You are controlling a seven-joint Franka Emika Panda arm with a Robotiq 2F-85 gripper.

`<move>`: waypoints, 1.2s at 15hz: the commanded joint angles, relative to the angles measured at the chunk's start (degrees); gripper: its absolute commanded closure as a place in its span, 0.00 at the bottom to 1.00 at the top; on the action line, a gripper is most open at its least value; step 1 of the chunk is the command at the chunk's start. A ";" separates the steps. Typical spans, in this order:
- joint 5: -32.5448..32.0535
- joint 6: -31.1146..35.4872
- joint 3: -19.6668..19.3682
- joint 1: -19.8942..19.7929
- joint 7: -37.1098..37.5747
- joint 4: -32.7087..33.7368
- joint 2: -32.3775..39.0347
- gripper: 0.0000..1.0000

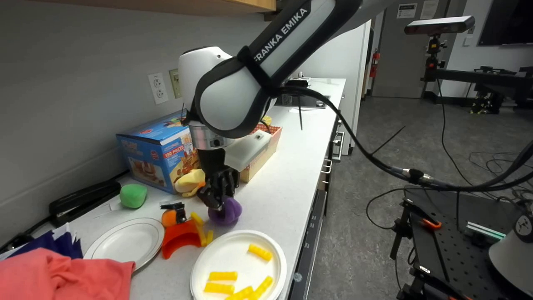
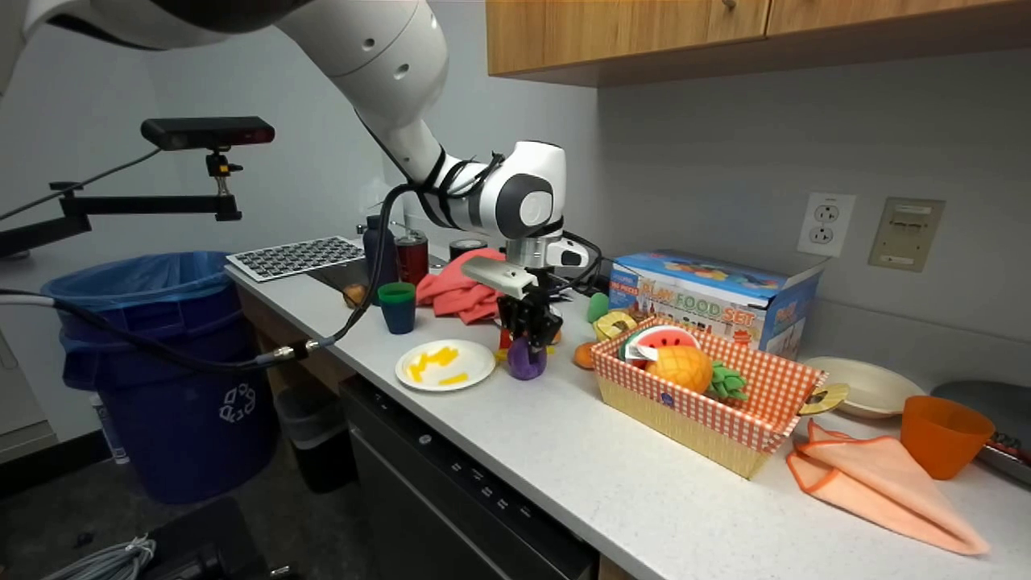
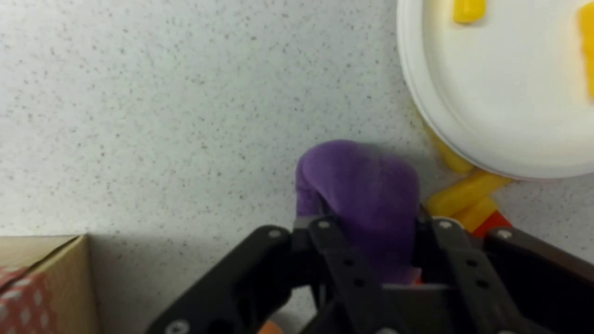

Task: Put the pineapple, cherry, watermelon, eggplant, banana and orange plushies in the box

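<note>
The black gripper (image 3: 366, 227) stands at the bottom of the wrist view, its two fingers (image 3: 327, 236) on opposite sides of the eggplant (image 3: 362, 181), pinching it. The eggplant fills the gap and bulges out past the fingertips, low at the counter (image 3: 185, 116); whether it touches the surface I cannot tell. Just beside the finger at the right of the wrist view lie yellow sticks (image 3: 468, 190) and a red holder (image 1: 179, 229). Near them is the rim of a white plate (image 3: 510, 106), with more sticks on it. On the opposite side, apart from the gripper, is a corner of the box (image 2: 676, 427), a stretch of counter between. In an exterior view the box holds the watermelon (image 2: 667, 337) and the pineapple (image 2: 681, 368), side by side. Behind it stands a blue printed carton (image 2: 701, 298), with a green ball (image 1: 133, 196) near the carton. The eggplant is deep purple, rounded and soft, darkly creased beside one finger and lobed in an exterior view.
</note>
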 commanded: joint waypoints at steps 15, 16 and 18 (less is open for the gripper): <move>-0.66 10.46 -9.40 -6.40 10.07 -2.72 -11.13 0.94; -1.75 12.01 -10.41 -6.09 11.97 -2.94 -10.50 0.94; -2.90 14.01 -12.00 -5.65 15.46 -3.25 -9.36 0.51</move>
